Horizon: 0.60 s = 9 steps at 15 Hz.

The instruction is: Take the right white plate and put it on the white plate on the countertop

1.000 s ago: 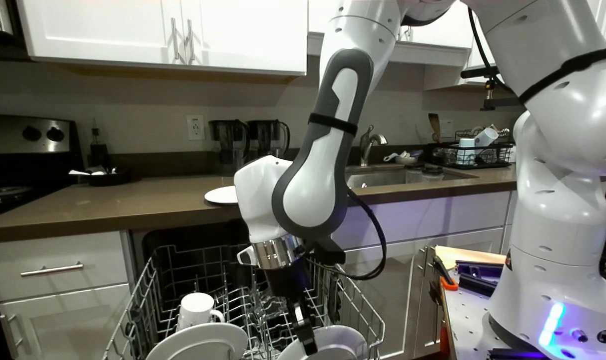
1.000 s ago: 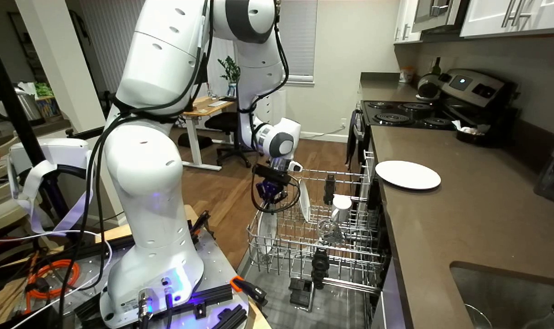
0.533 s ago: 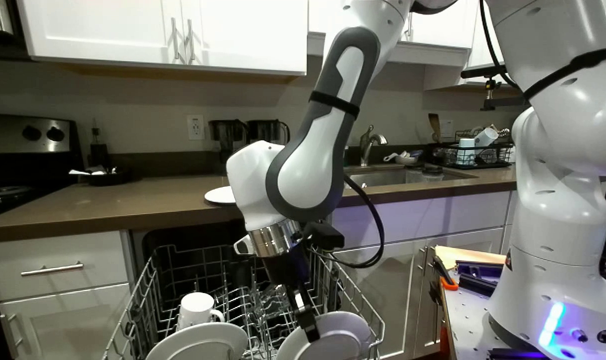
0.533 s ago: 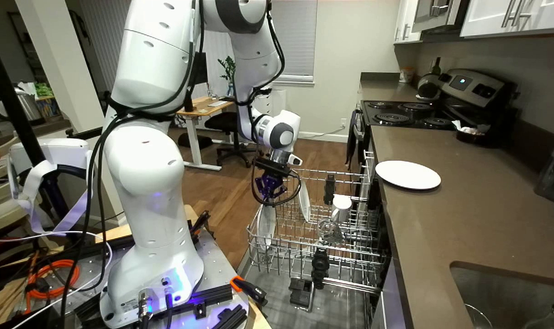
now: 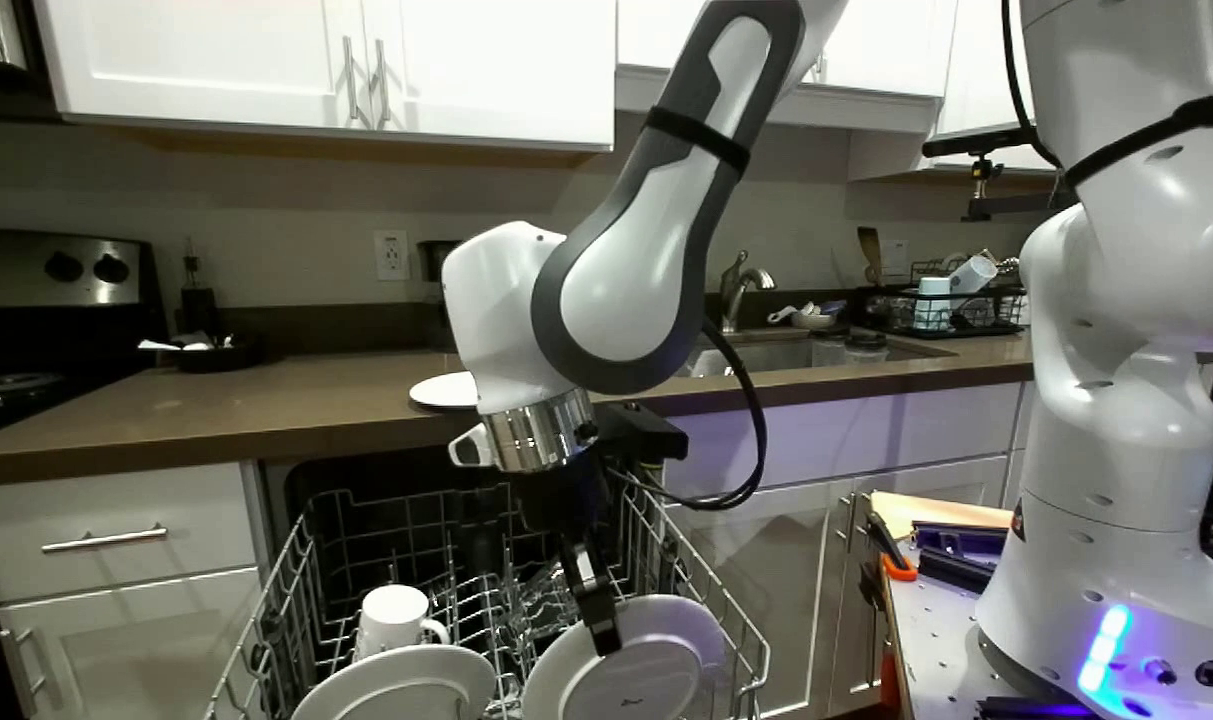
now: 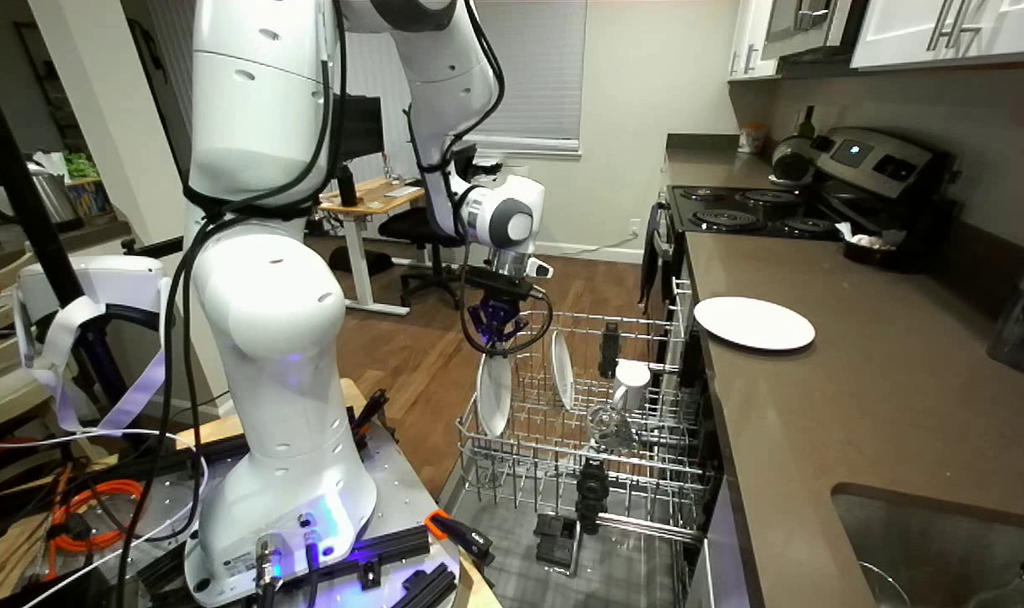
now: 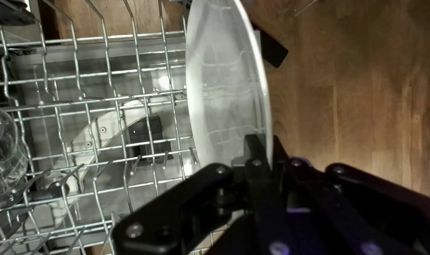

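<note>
The claw [image 7: 267, 150] pinches the upper rim of the right plate [image 6: 495, 395], held on edge; over the last second both have risen, so the grip seems sound and the lift well begun. The plate is by the outer edge of the rack [image 7: 112, 37], away from the countertop [image 6: 866, 388]; whether its bottom clears the wires I cannot tell. Farther in stand a second plate [image 6: 561, 370] and a mug [image 5: 391, 618], so more height seems wise before swinging across. Beyond, the white plate [image 6: 755, 323] lies close to the countertop's front edge, leaving little margin there; more room runs toward the back edge.
</note>
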Available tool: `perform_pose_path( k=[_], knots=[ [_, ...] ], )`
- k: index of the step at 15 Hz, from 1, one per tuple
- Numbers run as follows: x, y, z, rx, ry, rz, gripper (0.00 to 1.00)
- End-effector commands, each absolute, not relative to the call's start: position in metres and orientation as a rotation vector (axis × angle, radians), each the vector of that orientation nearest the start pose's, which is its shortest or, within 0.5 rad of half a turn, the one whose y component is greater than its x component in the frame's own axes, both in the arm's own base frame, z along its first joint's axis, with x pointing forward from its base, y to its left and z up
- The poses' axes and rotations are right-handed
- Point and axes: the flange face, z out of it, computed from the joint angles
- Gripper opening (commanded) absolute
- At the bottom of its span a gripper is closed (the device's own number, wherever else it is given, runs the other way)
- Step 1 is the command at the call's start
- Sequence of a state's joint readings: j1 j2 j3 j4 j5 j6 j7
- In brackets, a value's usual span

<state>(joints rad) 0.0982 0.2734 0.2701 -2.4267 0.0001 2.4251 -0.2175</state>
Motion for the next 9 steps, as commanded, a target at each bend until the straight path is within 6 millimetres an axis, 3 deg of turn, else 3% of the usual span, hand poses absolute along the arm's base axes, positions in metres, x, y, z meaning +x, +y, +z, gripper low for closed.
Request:
perform_pose_path(
  k=[1, 9],
  knots=[
    [0.42, 0.174, 0.22, -2.985, -0.893, 0.308, 0.07],
    [0.413, 0.183, 0.28, -3.145, -0.959, -0.093, 0.07]
  ],
)
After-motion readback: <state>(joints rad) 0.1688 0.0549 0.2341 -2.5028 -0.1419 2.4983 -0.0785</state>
